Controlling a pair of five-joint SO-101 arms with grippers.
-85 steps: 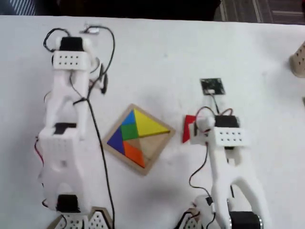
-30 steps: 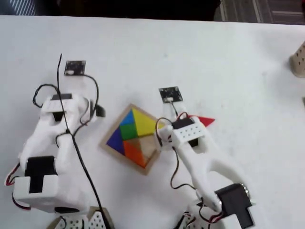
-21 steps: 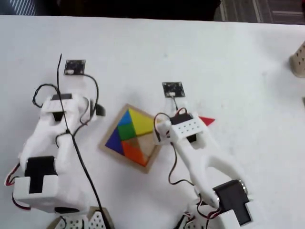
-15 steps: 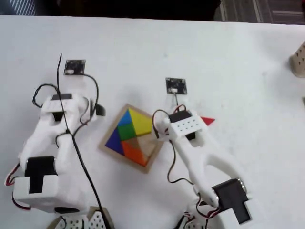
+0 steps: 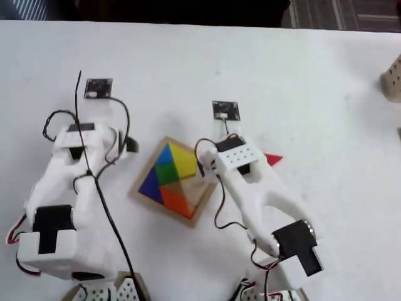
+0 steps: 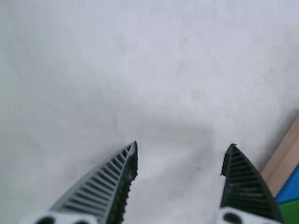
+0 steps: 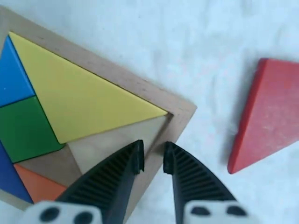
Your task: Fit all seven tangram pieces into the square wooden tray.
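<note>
The square wooden tray [image 5: 199, 214] lies tilted like a diamond at mid-table. Inside it sit a yellow triangle [image 5: 185, 159], a green square [image 5: 168, 173], a blue piece [image 5: 151, 183] and an orange piece [image 5: 176, 202], beside a patch of bare wood [image 7: 100, 147]. A red triangle [image 5: 271, 159] lies on the table to the tray's right. My right gripper [image 7: 153, 150] straddles the tray's rim [image 7: 180, 108] at its right corner, fingers nearly together on it. My left gripper [image 6: 183, 147] hangs open over bare table just left of the tray's corner [image 6: 285, 161].
Two small dark boards on wires are mounted on the arms, one on each. A pale wooden object [image 5: 393, 78] stands at the right edge. Black cables trail down along the left arm.
The right arm swung left from the red triangle to the tray's right corner, and the tray slid a little left. The left arm drew back before the last second, then kept still.
</note>
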